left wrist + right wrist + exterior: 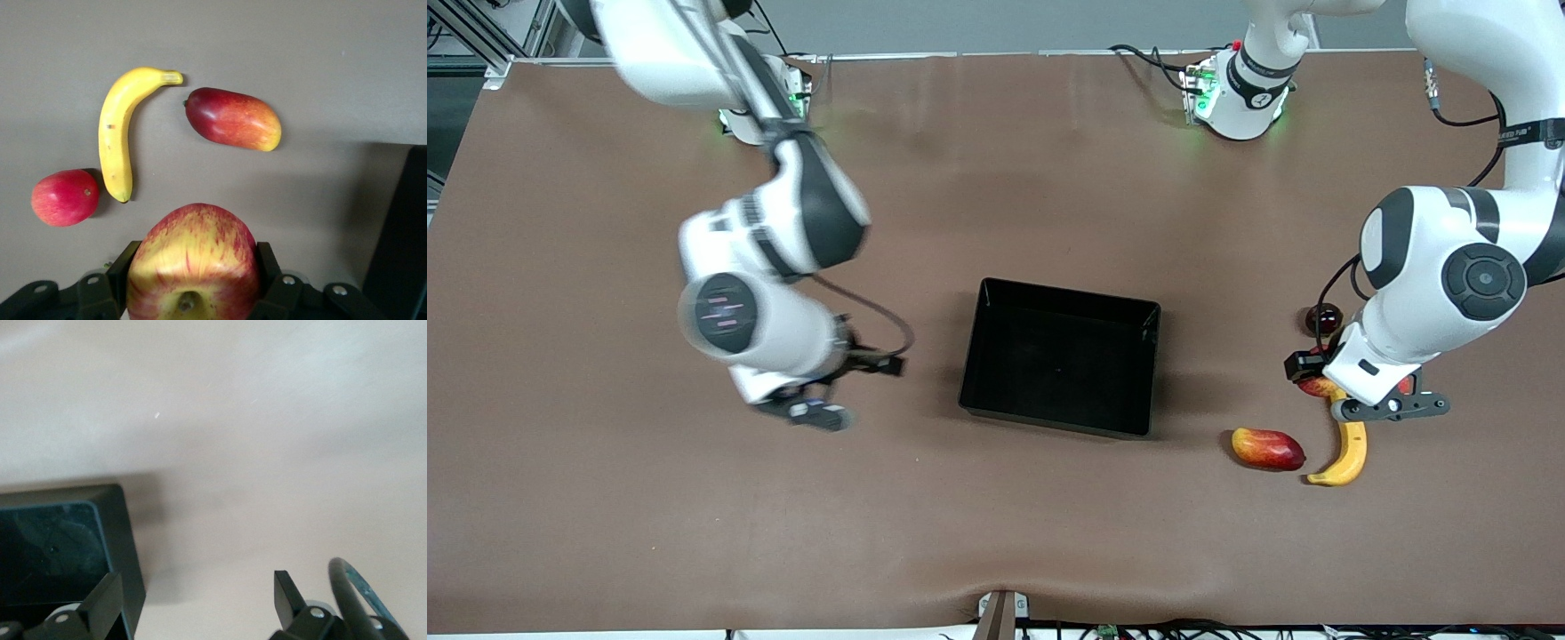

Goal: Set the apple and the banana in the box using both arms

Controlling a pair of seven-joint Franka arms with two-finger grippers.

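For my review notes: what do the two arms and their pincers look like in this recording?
Both arms are glossy white with rounded shells and dark grey joint bands and round caps. A thin black cable loops beside each wrist. The left arm carries a dark band with small white lettering. Green lights glow at both bases. The left pincer and right pincer are black, with flat two-finger jaws and silver screws.

The right gripper (197, 597) hung with its black fingers (288, 593) spread apart over the brown table (267, 440). A corner of the shallow black plastic box (123, 540) (glossy inside) lay just beside one finger.
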